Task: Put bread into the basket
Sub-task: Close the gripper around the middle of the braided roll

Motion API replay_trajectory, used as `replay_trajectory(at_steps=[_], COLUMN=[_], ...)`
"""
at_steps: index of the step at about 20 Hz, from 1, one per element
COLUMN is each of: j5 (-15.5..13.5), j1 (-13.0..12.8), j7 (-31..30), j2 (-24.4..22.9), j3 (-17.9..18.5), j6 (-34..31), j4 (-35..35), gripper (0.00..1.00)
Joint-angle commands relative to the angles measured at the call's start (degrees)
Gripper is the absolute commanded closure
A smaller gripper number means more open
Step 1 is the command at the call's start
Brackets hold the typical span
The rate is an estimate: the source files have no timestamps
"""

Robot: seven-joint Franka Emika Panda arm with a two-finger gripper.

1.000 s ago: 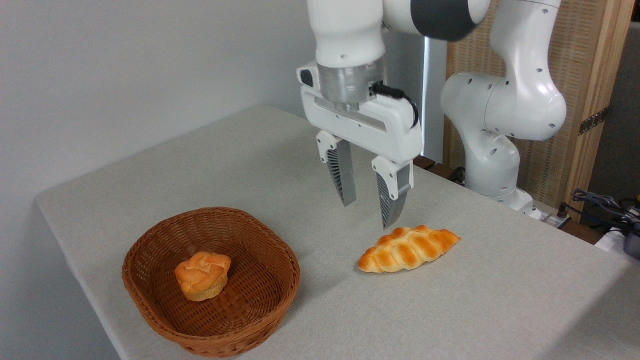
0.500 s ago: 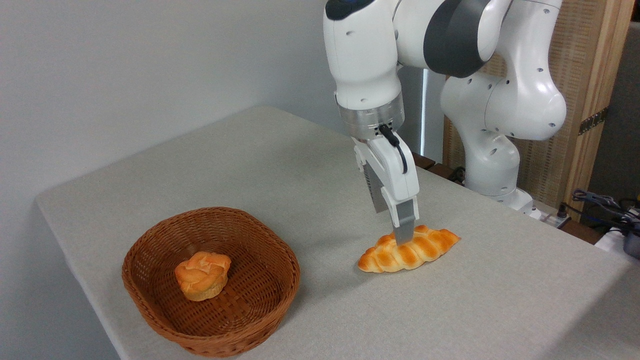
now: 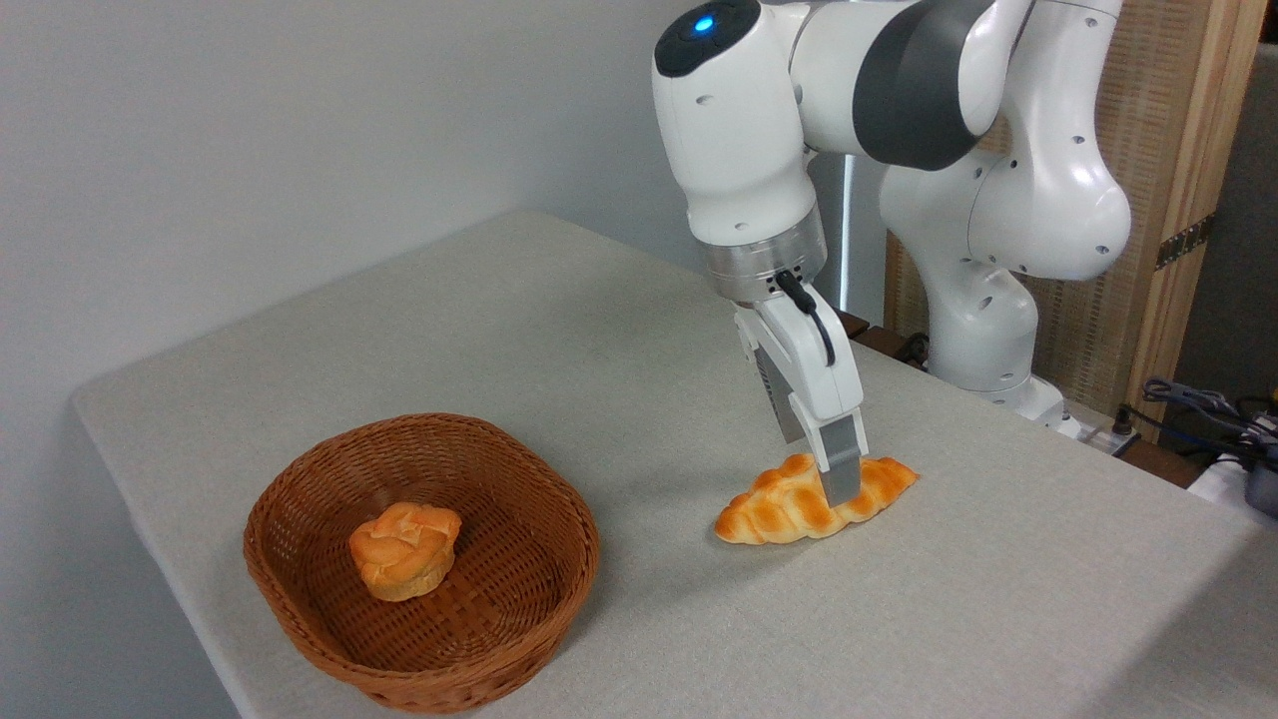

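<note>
The bread [image 3: 777,509], a braided golden-orange loaf, lies on the grey table right of the basket. My gripper [image 3: 825,471] has come down onto the loaf's right half, turned so I see it nearly edge-on. The near finger [image 3: 842,469] stands in front of the loaf, while the far finger shows above it, its tip in plain view. The jaws look open, one on each side of the loaf, which still rests on the table. The oval brown wicker basket [image 3: 584,539] sits at the front left.
A small round puffy bun [image 3: 404,549] lies inside the basket. The arm's white base [image 3: 983,330] stands behind the loaf at the table's far right edge. Cables [image 3: 1213,419] lie off the table at the right.
The gripper has turned from broadside to edge-on, moved right and dropped from above the table down around the loaf. The loaf, bun and basket have not moved.
</note>
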Motion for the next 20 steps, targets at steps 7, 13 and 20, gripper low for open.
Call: replay_trajectory(at_steps=[7, 13, 20], j5=[0.8, 0.8, 0.0], j1=[-0.3, -0.5, -1.0], j7=[1.2, 1.2, 1.1], j2=[0.6, 1.3, 2.2], j3=[0.8, 0.7, 0.5], j6=[1.9, 2.1, 3.1], j4=[-2.1, -2.7, -2.9], gripper=[0.00, 0.00, 0.00])
